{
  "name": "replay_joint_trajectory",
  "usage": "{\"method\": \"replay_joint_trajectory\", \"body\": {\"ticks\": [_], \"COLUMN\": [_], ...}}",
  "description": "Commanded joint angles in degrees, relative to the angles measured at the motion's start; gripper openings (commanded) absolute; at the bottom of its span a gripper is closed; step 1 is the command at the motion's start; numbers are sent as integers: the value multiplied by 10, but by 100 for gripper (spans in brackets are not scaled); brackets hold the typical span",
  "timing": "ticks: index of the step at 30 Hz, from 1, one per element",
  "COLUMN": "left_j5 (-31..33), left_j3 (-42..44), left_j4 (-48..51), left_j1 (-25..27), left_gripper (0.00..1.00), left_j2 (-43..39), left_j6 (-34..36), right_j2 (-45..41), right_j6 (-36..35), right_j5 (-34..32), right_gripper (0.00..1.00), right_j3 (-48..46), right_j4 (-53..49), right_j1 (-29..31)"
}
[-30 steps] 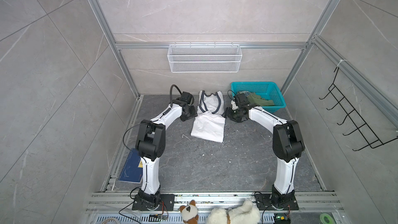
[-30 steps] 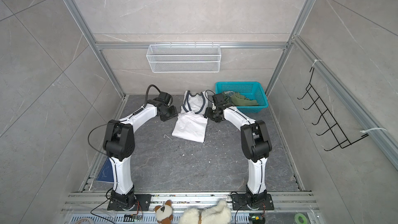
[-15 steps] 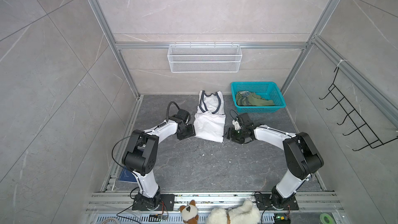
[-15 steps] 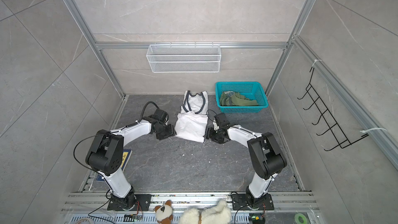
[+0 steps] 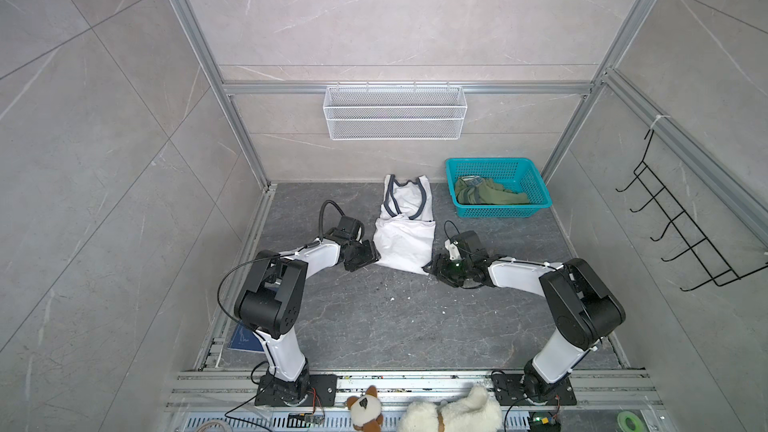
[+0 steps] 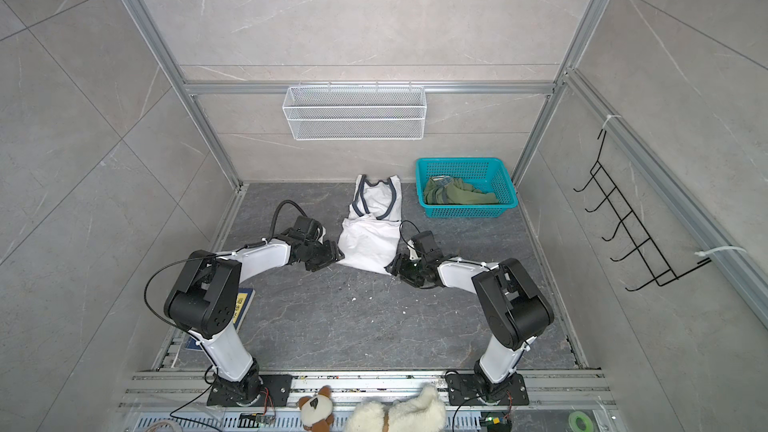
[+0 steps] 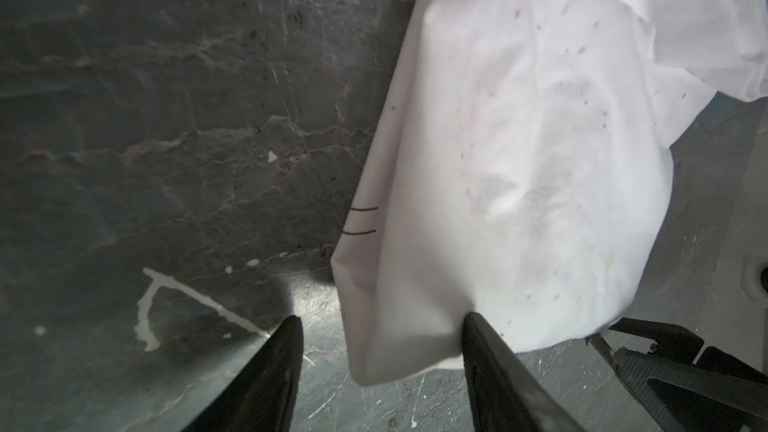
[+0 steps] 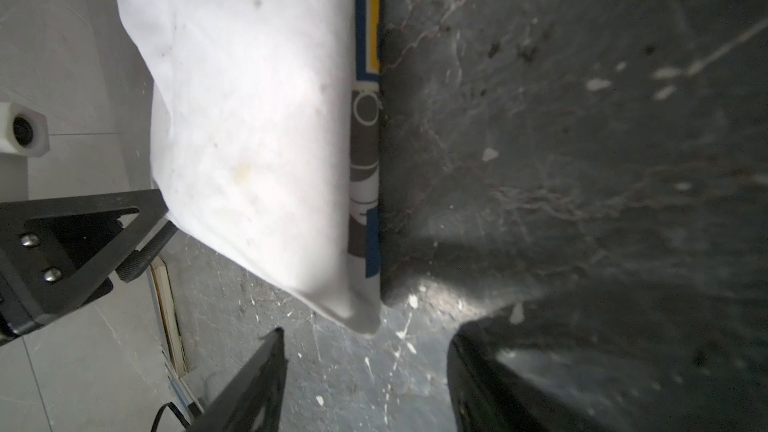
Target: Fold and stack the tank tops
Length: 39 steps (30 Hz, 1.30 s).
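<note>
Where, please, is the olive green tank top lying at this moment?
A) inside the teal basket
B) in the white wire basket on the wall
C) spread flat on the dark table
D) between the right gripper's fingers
A: in both top views the olive green tank top lies crumpled inside the teal basket, apart from the white tank top.
</note>
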<state>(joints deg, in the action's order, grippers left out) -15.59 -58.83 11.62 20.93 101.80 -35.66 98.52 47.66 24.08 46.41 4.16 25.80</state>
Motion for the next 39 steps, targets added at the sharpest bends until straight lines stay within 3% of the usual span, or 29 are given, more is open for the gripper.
{"method": "replay_joint_trajectory", "body": {"ticks": [1,7,13,17,25,33,39], "left_j5": [0,-25,-37,-37,19,101,165], "left_j3": [9,20,30,41,92,188,208], "left_j4": [-26,-47,-55,-55,-16,42,105], "left_j1": [-7,-8,-4,2,52,133,218], "left_gripper": [60,49,36,22,8,6,7], "left_j2": [3,24,20,7,-91,-253,-347], "left_j6": [-15,-21,-29,-33,-48,-141,-215], "right_j2": [24,58,47,30,-78,-221,-320], "right_j6": [34,55,47,33,-18,-41,-43], "right_j5": [-2,0,-24,-29,-65,-81,-82], "right_gripper": [60,49,29,15,5,0,0], "right_j3": [-10,-3,2,3,-30,-84,-107], "right_j4": [37,57,40,19,-95,-210,-286], "right_j1": [9,23,28,28,29,39,51]}}
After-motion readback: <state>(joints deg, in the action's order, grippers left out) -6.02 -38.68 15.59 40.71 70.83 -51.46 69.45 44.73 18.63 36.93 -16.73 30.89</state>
